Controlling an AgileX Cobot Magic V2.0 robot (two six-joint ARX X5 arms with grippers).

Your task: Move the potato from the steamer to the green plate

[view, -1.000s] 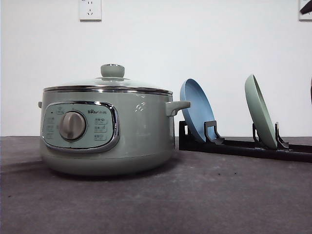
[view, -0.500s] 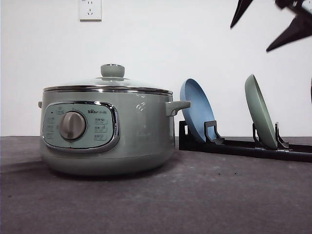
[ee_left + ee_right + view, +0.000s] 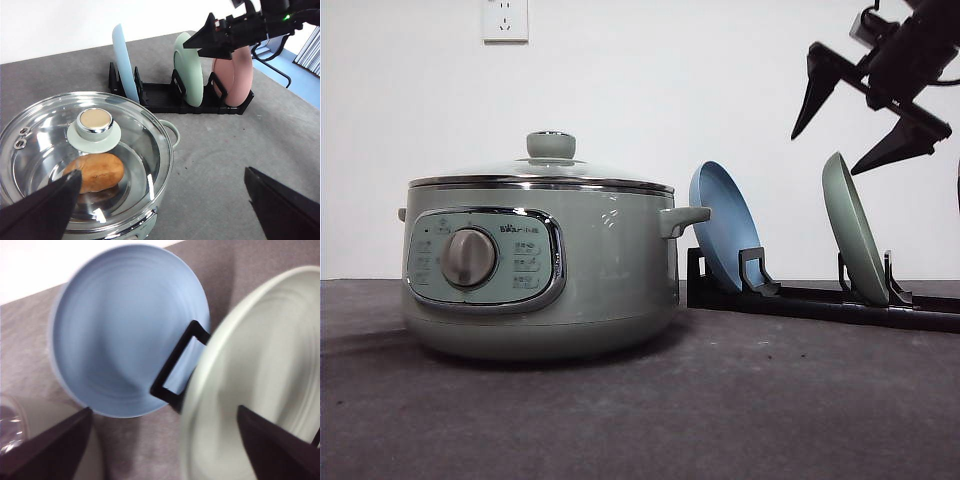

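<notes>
1. Nearest the front camera, the steamer [image 3: 538, 255] stands on the table [image 3: 720, 410] with its glass lid [image 3: 85, 155] seated.
2. Through the lid, the left wrist view shows the potato [image 3: 95, 171] lying on the steamer floor, long axis roughly level and crosswise to that camera.
3. Left gripper [image 3: 160, 205]: fingers spread wide, empty, above the steamer. It is the arm nearer the potato, which lies just ahead of the fingers under the lid.
4. Behind and beside the steamer, a black rack [image 3: 800, 298] holds the blue plate [image 3: 723, 225], then the green plate [image 3: 855, 228], both on edge; a pink plate [image 3: 235, 82] stands past them.
5. Right gripper [image 3: 860, 130]: fingers open, empty, just above the green plate's upper rim, well apart from the steamer.
6. Judgement: the plate must leave the rack first; the right arm is placed for it.
</notes>
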